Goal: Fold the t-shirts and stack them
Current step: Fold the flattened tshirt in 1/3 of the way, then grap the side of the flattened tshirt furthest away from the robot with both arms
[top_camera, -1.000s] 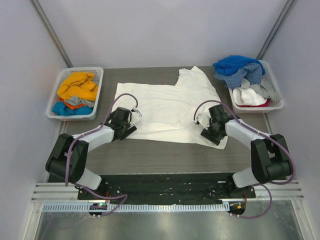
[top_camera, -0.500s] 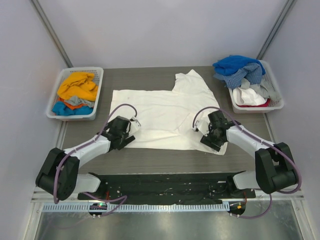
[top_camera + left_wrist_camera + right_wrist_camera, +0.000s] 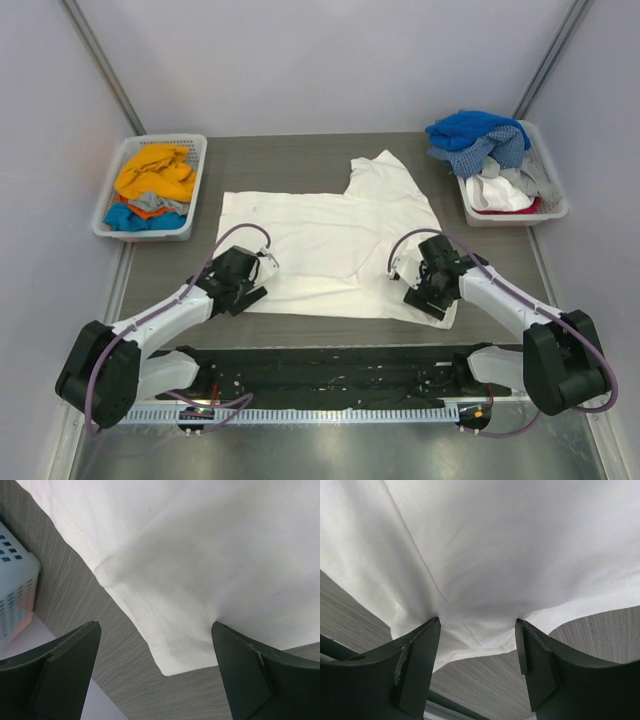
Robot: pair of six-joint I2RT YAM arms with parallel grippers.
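Note:
A large white t-shirt [image 3: 330,235] lies spread flat on the table, one sleeve pointing to the far right. My left gripper [image 3: 248,288] stands open over its near left corner [image 3: 170,662], with one fingertip [image 3: 220,630] touching the cloth. My right gripper [image 3: 422,293] is open at the near right corner. In the right wrist view both of its fingertips [image 3: 434,625] press down on the hem [image 3: 480,647], which runs between them. More t-shirts, orange [image 3: 155,172] and blue [image 3: 470,128], lie heaped in the baskets.
A white slatted basket [image 3: 197,195] of orange, grey and blue cloth stands at the far left; its corner [image 3: 15,580] also shows in the left wrist view. Another basket [image 3: 556,205] of blue, checked and white cloth stands far right. Grey walls close in both sides.
Both arms have drawn back toward the near edge. The white t-shirt has slid with them toward the front of the table.

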